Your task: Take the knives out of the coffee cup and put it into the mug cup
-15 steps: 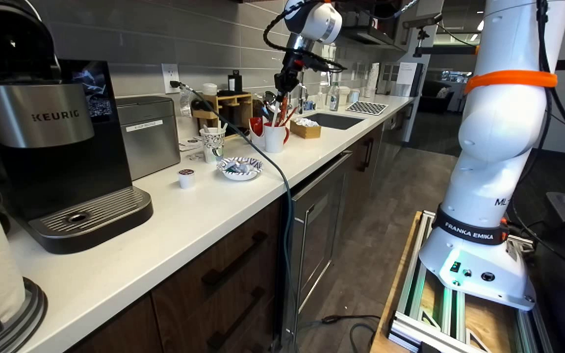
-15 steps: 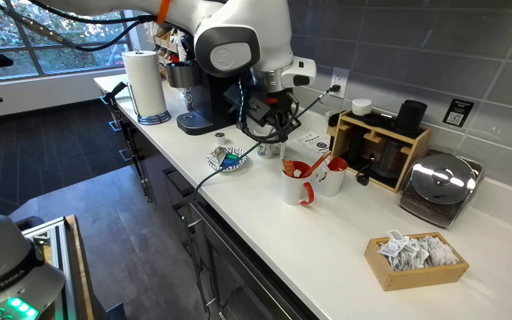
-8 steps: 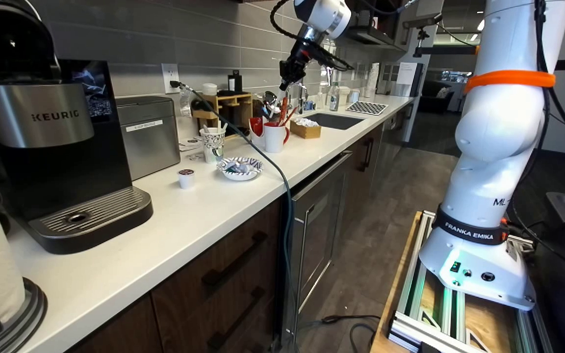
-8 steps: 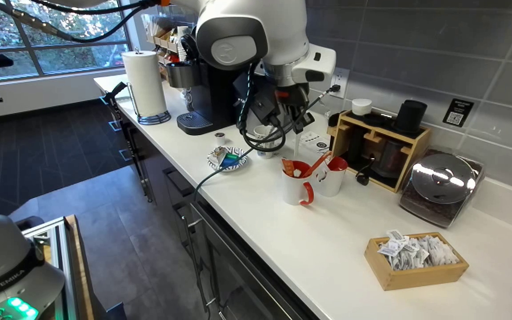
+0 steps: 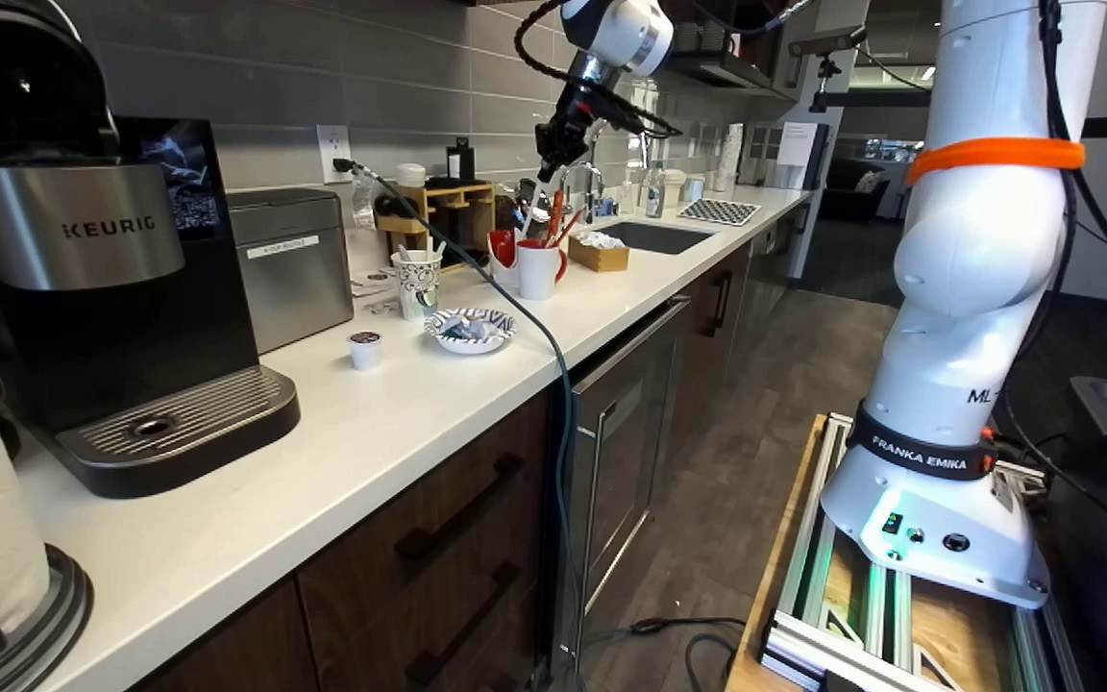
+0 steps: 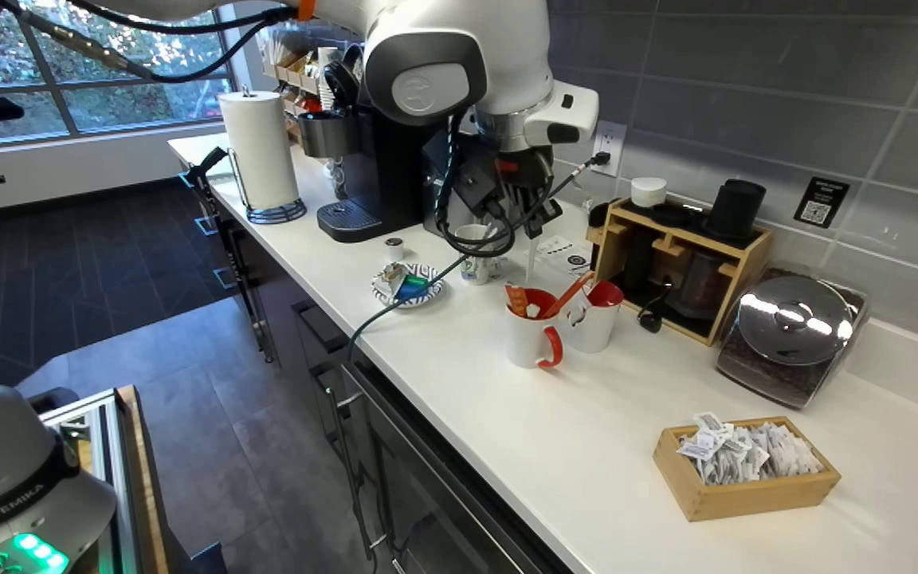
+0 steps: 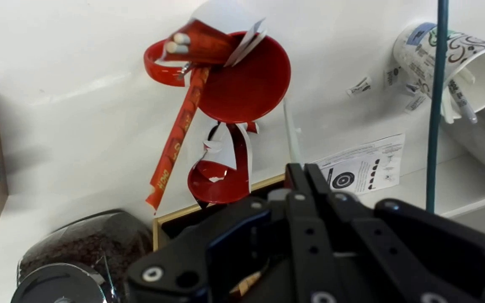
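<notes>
My gripper [image 7: 303,169], nearly fully closed, pinches white knife [image 7: 291,131] just right of center, wrist view; red-handled mug [image 7: 246,90] stands upper center, patterned paper cup [image 7: 461,48] upper right.

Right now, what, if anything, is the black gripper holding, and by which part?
A slim white plastic knife, by its upper end, in the gripper.
</notes>
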